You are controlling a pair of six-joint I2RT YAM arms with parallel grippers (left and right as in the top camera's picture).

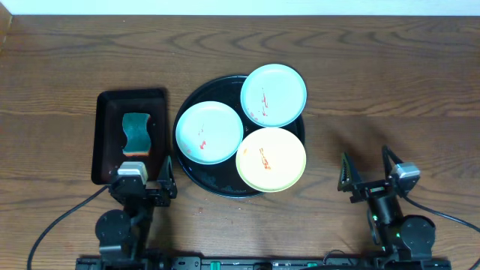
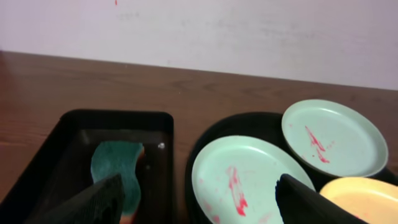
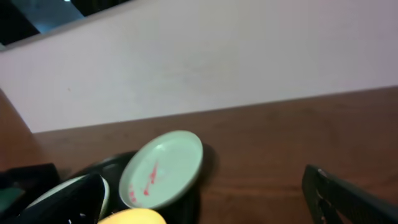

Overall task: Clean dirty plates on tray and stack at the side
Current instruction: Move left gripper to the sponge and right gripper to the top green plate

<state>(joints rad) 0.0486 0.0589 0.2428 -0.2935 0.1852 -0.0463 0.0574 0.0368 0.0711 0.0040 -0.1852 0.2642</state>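
Plates: three shallow round plates crowd the round black tray (image 1: 193, 174), all streaked with red sauce.
Left mint plate (image 1: 209, 132): on the tray's left half, nearest the left gripper.
Far mint plate (image 1: 273, 94): overhangs the tray's far right rim.
Yellow plate (image 1: 271, 159): overhangs the near right rim, its edge meeting both mint plates.
Handling: they look light, rigid and glossy, so likely slippery where sauced. A pinch on an overhanging rim seems the surest hold.
Sponge (image 1: 136, 133): teal, lying in the rectangular black tray (image 1: 105, 142), just left of the round tray.
Left gripper (image 1: 146, 180): jaws wide apart, empty, near the sponge tray's front edge.
Right gripper (image 1: 366, 171): jaws apart, empty, over bare wooden table (image 1: 60, 67), right of the plates.
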